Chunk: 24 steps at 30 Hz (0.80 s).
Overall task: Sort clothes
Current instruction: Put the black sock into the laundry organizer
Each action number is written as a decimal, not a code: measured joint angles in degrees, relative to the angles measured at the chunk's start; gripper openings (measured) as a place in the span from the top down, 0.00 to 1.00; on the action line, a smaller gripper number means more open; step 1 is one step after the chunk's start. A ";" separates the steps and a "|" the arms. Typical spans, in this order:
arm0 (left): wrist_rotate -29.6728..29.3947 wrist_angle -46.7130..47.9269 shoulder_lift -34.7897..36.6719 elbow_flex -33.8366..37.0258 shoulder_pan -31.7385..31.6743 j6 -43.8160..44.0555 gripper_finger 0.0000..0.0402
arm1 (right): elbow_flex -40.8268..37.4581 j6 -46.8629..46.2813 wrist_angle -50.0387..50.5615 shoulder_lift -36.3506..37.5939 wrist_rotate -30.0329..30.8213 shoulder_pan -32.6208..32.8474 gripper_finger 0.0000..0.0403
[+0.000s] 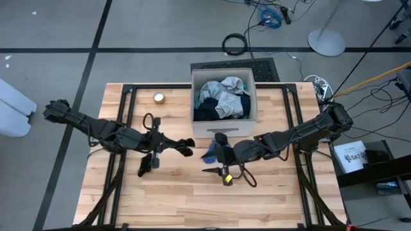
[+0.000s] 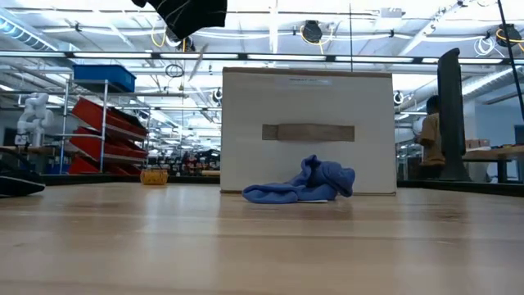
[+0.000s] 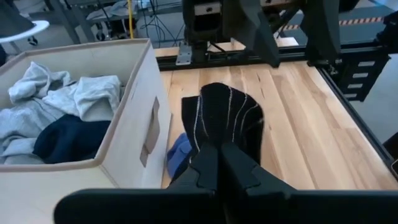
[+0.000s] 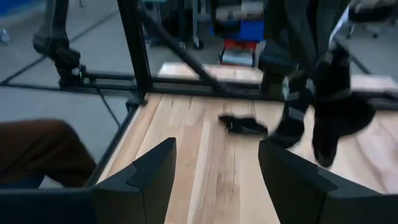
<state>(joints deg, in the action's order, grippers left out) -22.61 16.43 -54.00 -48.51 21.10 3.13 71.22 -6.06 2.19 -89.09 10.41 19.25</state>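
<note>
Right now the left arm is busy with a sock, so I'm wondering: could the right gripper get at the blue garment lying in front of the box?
Probably yes. The right gripper is open and empty, high above the blue garment, which lies uncovered on the table against the box. The left gripper, shut on the black sock, hangs close by.

the sock (image 3: pixel 224 118) is black with thin pale stripes. a blue cloth (image 2: pixel 301 185) lies by the beige box (image 1: pixel 223 128). in the box, grey garments (image 3: pixel 59 99) and a navy one (image 3: pixel 71 138). the table (image 1: pixel 173 192) is light wood, framed in black. another small black piece (image 1: pixel 146 163) lies toward the table's left edge.
</note>
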 joint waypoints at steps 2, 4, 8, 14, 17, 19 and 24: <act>0.00 -0.35 0.00 0.00 0.02 -0.54 1.00 | 0.07 1.13 -3.03 -0.79 0.18 0.00 0.47; -0.02 -1.54 0.00 0.00 0.02 -0.54 1.00 | 0.07 2.78 -6.03 -2.16 2.17 -0.19 0.47; 0.00 -1.81 0.00 0.00 0.02 -0.56 1.00 | 0.07 5.40 -11.82 -5.16 9.48 -0.83 0.47; 0.00 -0.78 -0.02 0.00 0.04 -0.48 0.99 | 0.06 11.05 -18.50 -6.06 13.46 -0.42 0.47; 0.00 -0.71 -0.26 0.02 0.03 -0.52 0.98 | 0.04 14.49 -22.67 -6.06 13.43 -0.07 0.47; 0.00 -0.74 -0.28 0.02 0.04 -0.52 0.98 | 0.07 15.52 -25.49 -6.06 13.50 -0.17 0.47; 0.00 -1.00 -0.28 0.02 0.04 -0.52 0.98 | 0.07 15.34 -29.01 -7.90 13.28 -2.04 0.47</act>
<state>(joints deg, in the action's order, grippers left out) -22.61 15.43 -54.28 -48.49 21.15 2.61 71.29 9.28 -26.83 -97.00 23.69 17.21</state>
